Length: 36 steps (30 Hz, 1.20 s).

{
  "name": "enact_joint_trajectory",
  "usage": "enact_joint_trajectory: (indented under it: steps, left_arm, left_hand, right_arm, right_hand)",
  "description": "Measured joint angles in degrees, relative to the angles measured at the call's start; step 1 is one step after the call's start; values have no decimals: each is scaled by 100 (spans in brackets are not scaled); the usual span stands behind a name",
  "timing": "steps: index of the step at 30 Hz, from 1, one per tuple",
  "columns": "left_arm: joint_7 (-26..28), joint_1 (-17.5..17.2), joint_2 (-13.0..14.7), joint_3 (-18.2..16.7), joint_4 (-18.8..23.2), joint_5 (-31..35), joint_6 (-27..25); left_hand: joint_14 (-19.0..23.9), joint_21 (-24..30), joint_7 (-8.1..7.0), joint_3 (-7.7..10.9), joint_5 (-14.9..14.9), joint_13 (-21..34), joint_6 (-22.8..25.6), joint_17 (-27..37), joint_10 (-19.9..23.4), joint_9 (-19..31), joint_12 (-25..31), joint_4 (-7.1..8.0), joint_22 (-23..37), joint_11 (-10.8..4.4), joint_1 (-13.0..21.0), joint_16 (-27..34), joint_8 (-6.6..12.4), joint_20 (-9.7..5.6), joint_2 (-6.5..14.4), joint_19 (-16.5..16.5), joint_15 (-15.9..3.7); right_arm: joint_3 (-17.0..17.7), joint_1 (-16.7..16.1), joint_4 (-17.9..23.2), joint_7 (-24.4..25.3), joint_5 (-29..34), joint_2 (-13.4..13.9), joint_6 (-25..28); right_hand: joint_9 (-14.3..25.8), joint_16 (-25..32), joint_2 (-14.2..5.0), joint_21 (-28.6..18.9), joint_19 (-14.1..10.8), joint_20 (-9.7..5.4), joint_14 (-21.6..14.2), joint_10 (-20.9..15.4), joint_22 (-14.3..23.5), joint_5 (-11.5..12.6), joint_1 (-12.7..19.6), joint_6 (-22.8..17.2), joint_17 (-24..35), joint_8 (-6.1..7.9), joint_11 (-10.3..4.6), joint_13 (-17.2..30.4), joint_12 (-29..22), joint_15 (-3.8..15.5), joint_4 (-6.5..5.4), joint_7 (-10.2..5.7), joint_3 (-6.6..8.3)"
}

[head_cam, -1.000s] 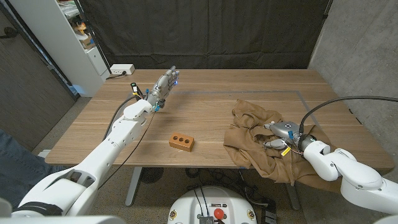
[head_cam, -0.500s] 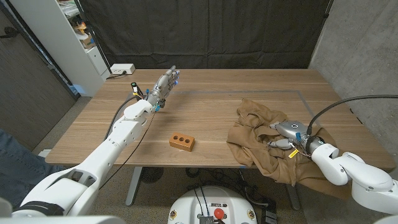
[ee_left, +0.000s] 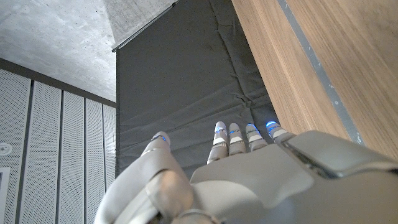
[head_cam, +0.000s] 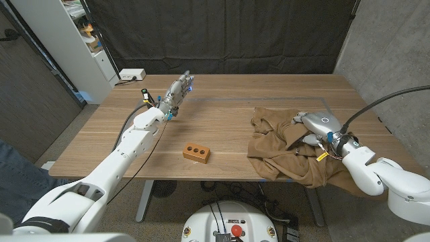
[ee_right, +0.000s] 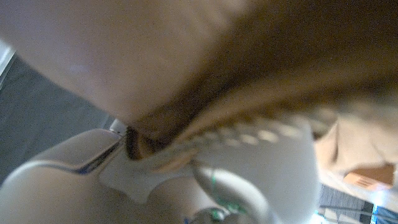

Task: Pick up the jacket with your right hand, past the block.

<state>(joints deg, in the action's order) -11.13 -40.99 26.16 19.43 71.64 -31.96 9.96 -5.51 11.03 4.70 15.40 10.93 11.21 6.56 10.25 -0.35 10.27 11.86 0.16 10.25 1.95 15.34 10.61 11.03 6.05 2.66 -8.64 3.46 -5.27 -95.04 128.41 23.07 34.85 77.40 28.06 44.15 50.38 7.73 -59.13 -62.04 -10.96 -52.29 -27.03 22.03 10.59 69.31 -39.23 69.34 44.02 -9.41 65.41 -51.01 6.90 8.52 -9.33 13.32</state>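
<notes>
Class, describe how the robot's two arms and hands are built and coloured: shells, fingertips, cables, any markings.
Both arms wear smooth white rounded shells. The left hand is grey and silver with blue-lit fingertips; a black cable runs along its forearm. The right hand has a silver-grey back, a small yellow tag at the wrist and a black cable looping away.

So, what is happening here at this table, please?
The robot's right hand grips the brown jacket, which lies bunched on the right side of the wooden table. The left hand holds nothing, its fingers stretched out over the far left part of the table. A small orange block sits near the front edge, untouched.
</notes>
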Motion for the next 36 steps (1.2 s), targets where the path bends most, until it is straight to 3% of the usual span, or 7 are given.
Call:
enact_joint_trajectory:
  steps: [8,16,22,25,36]
  left_arm:
    - [9,0,1,-1,7,-3,0]
    - [17,-36,33,-16,127,-6,-4]
    - [19,-45,37,-19,147,-6,-6]
    - [21,-50,41,-20,156,-7,-9]
    - [23,-69,61,-35,191,-9,-12]
  left_hand:
    - [0,0,0,0,0,0,0,0,0,0,0,0,0,0,0,0,0,19,0,20,0]
    - [0,0,0,18,0,0,0,0,0,-1,0,-18,0,0,-23,0,0,32,23,32,0]
    - [0,0,0,18,0,0,-1,0,0,-1,0,-17,0,0,-23,0,0,32,23,32,0]
    - [0,0,0,18,0,0,-1,0,0,-1,0,-17,0,0,-23,0,0,32,23,32,0]
    - [0,0,0,-2,0,0,-1,0,0,-2,0,-36,0,0,-23,0,0,32,23,32,0]
  right_arm:
    - [541,-371,173,13,13,-159,0]
    - [1056,-671,356,-222,496,-493,-193]
    - [1218,-740,421,-507,707,-642,-334]
    - [1443,-796,512,-635,820,-899,-407]
    - [1718,-801,667,-987,1181,-1313,-656]
  right_hand:
    - [-16,-2,-10,-89,-1,1,-21,0,-28,-1,-9,1,13,-1,0,-17,44,21,0,0,0]
    - [-3,-2,-10,-133,9,-9,-21,-30,-30,-6,-9,2,24,-4,31,-13,79,21,0,-42,0]
    - [-16,36,-39,-178,53,29,-21,-62,-52,-7,23,2,28,-4,0,0,88,21,0,-41,-1]
    - [-15,36,-98,-233,91,31,-19,-61,-60,-16,84,3,30,24,0,0,112,21,0,-41,-1]
    - [2,71,-97,-344,142,62,-19,-92,-106,2,85,4,33,36,30,11,177,20,0,-40,-2]
